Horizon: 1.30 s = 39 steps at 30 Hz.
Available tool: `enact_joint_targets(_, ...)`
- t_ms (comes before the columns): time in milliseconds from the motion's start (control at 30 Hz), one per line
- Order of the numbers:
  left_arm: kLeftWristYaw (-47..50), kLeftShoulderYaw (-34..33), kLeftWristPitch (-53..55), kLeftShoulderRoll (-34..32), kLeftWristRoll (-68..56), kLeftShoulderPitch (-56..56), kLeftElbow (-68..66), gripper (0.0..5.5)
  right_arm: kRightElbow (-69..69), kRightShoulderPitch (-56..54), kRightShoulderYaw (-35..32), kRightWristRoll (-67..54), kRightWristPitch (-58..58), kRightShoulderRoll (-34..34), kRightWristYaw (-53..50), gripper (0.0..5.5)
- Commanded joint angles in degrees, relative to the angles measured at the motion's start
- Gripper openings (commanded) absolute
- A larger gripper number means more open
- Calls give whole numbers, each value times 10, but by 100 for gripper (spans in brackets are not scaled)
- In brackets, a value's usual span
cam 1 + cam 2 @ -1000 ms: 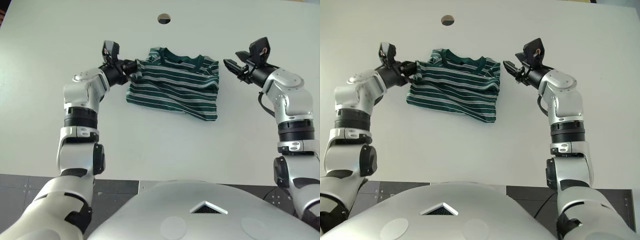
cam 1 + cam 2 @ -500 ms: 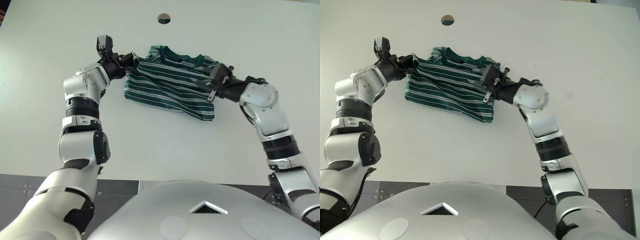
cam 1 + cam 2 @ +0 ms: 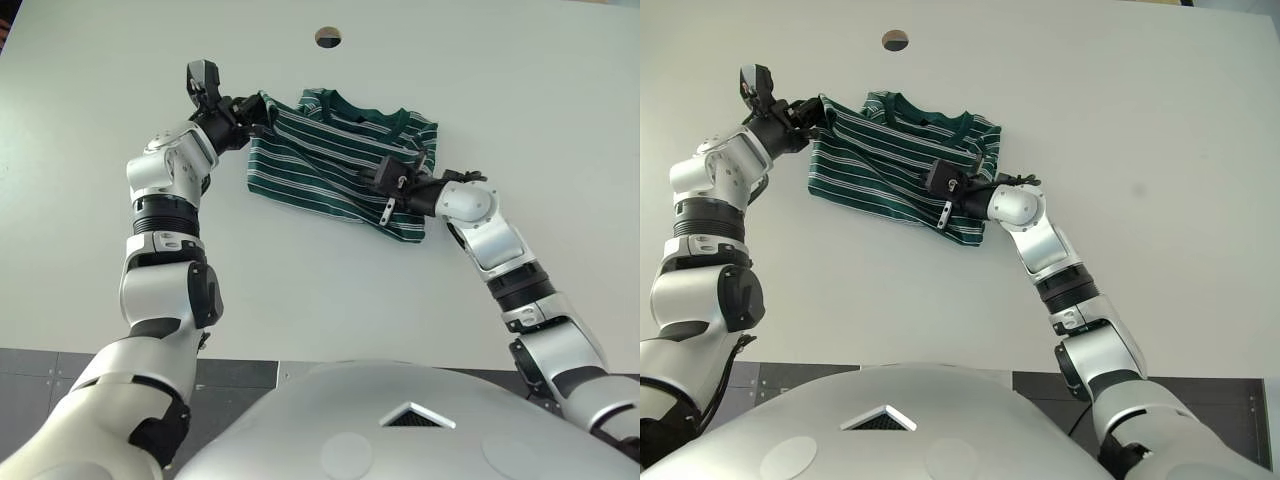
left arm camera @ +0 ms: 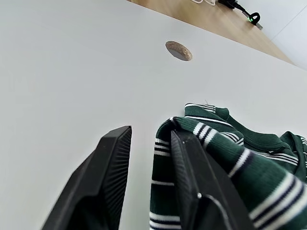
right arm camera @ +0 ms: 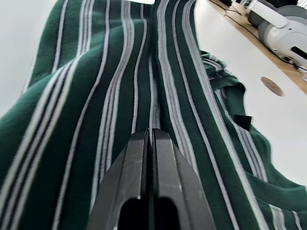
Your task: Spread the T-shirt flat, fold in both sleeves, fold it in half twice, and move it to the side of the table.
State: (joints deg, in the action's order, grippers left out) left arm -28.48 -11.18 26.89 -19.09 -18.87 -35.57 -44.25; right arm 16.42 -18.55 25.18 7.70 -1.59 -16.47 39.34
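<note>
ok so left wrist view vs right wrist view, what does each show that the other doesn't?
Left wrist only: the left tool, with an edge of the T-shirt between its fingers. Right wrist only: the right tool, fingers pressed together, tip on the T-shirt's striped fabric. Both: the green striped T-shirt, the white table and the round hole in the tabletop.

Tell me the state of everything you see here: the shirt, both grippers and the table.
T-shirt: partly folded and rumpled, far-left corner drawn outward.
left gripper: at that drawn-out corner; grip unclear.
right gripper: jaws shut, tip over the T-shirt's near-right part.
table: white, bearing the T-shirt, a round hole beyond it.
</note>
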Motion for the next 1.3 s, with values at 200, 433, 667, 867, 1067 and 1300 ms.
enact_joint_targets(200,-7,2,-12,1,9,13,19,15,20,6,14,41,6,-11,2,10)
enact_joint_targets(433,-18,22,-30,-11,37,31,27,98,26,13,14,49,8,-13,0,10)
enact_joint_targets(667,-12,9,-53,-41,49,29,-6,142,1,44,10,45,22,-28,5,10)
enact_joint_targets(867,-21,-8,-106,-60,40,71,58,142,-65,87,0,38,66,-44,8,10)
enact_joint_targets(1067,-111,63,-63,-37,-21,235,385,64,-219,169,-11,13,183,-56,12,10)
enact_joint_targets(1300,-142,181,-44,-75,31,346,539,13,-334,190,-29,-15,293,-42,-12,10)
